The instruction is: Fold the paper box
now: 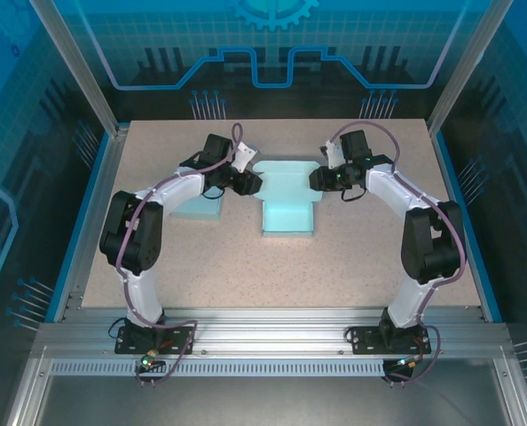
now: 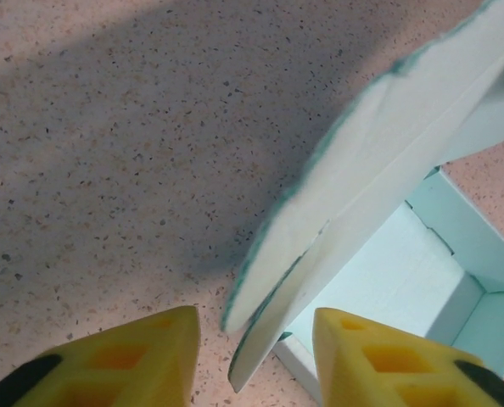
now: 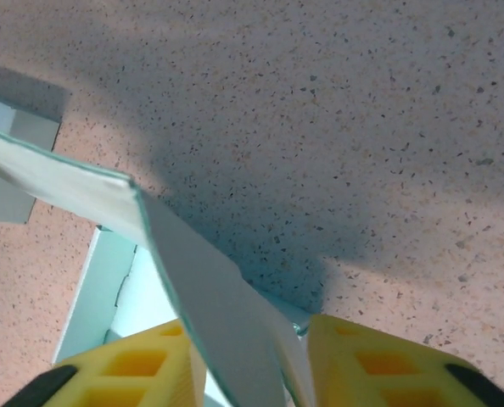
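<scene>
Locate the paper box [image 1: 287, 213] near the middle of the counter [image 1: 246, 266], slightly toward 12 o'clock. Note its pale teal colour and, from above, a T outline with the wide part at 12 o'clock.

Find the left tool [image 1: 248, 183] at the box's 10 o'clock edge and the right tool [image 1: 318, 180] at its 2 o'clock edge, each pointing inward across the wide part.

Note a closed pale teal box [image 1: 197, 209] on the counter at 9 o'clock of the box, partly under the left arm.

In the left wrist view, see a raised left flap [image 2: 388, 170] tilted over the box floor [image 2: 388, 271], its lower tip between the yellow fingers [image 2: 142, 356]. Observe clear gaps on both sides of the tip. Read the left tool [image 2: 254, 326] as released, straddling the flap without touching it.

In the right wrist view, see a raised right flap [image 3: 193, 280] passing between the yellow fingers [image 3: 133, 365] of the right tool [image 3: 248, 331], close against both. Cannot confirm a clench there.
</scene>
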Available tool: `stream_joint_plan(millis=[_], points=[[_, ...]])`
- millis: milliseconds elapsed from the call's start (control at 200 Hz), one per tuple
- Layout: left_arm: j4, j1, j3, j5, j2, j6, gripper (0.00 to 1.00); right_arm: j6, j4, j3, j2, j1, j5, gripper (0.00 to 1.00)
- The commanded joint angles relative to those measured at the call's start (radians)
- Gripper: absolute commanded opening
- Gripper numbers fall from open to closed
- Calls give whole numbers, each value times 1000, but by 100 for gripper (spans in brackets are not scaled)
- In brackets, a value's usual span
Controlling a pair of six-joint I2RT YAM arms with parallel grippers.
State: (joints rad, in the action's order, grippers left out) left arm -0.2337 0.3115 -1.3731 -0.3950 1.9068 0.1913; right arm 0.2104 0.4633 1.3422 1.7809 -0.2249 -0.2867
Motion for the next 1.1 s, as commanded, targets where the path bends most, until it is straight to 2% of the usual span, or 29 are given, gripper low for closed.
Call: stream_joint_plan(millis=[0, 50, 115, 180, 315, 495, 630, 885, 1095], points=[[-10, 17, -39, -20, 13, 3, 31, -6, 3, 36, 12, -24, 11, 25], [0, 24, -39, -8, 7, -3, 25, -8, 5, 40, 11, -30, 27, 16], [19, 36, -33, 27, -3, -15, 21, -12, 6, 42, 9, -42, 55, 9], [47, 54, -22, 83, -20, -31, 12, -15, 1, 42, 0, -60, 96, 2], [106, 92, -9, 209, -54, -107, 2, -21, -31, 28, -35, -112, 229, 0], [233, 140, 50, 314, -93, -272, 3, -27, -111, 18, -68, -209, 430, 0], [314, 194, 87, 406, -103, -319, 3, -31, -192, 24, -64, -258, 519, 0], [440, 230, 107, 476, -70, -405, 2, 14, -301, 54, 0, -273, 559, 0], [527, 259, 162, 520, -59, -449, 2, 81, -426, -10, 19, -294, 570, 0]])
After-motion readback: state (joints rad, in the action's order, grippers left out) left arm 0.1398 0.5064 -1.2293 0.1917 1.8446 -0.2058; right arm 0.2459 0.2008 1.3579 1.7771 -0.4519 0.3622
